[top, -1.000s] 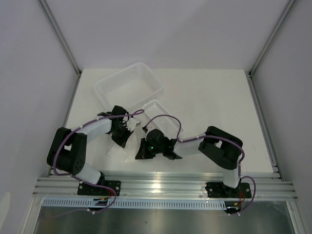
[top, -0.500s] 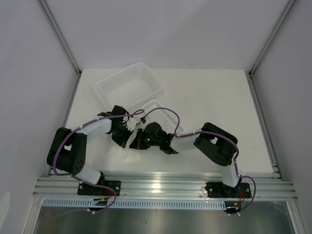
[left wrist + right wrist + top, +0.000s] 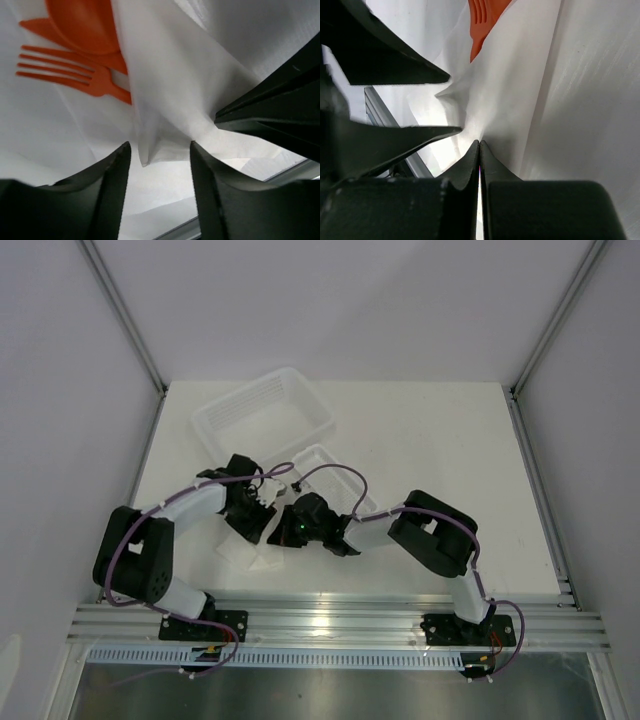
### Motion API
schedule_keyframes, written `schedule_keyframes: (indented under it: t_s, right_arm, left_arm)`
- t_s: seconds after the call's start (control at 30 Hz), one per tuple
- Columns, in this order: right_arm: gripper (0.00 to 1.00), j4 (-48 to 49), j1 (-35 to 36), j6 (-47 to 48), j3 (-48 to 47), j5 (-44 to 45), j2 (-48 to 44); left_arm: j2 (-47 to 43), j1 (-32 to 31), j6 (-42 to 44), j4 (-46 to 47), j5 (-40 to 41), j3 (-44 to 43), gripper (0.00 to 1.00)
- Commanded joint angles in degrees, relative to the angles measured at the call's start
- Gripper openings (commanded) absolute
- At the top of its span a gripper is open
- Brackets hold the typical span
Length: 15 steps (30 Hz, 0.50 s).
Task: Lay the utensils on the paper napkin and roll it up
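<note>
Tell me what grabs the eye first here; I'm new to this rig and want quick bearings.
The bright orange utensils, a fork and a spoon, lie top left in the left wrist view, half under a fold of the white paper napkin. The right gripper is shut on that fold, and the left gripper stands open around its corner.

Black joints and white links on left arm [image 3: 193, 503] and right arm [image 3: 432, 536], looping purple cables [image 3: 338, 477], green wrist light [image 3: 300, 524]
</note>
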<state>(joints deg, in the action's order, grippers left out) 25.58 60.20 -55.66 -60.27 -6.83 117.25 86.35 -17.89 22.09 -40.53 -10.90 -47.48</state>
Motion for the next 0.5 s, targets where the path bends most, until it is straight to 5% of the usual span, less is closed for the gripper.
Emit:
schedule_keyframes:
  t_s: [0.0, 0.23, 0.47]
  right_arm:
    - [0.00, -4.0, 0.4, -0.6, -0.3, 2.7, 1.2]
    - [0.00, -2.7, 0.7, -1.1, -0.8, 2.8, 1.5]
    - [0.00, -3.1, 1.5, -0.3, -2.1, 3.8, 1.4]
  left_arm:
    - [-5.9, 1.6, 0.2, -1.9, 2.6, -2.8, 0.56]
    - [-13.0, 9.0, 1.3, -5.3, 4.2, 0.4, 0.63]
    - [-8.2, 12.2, 2.9, -4.1, 6.7, 5.8, 0.63]
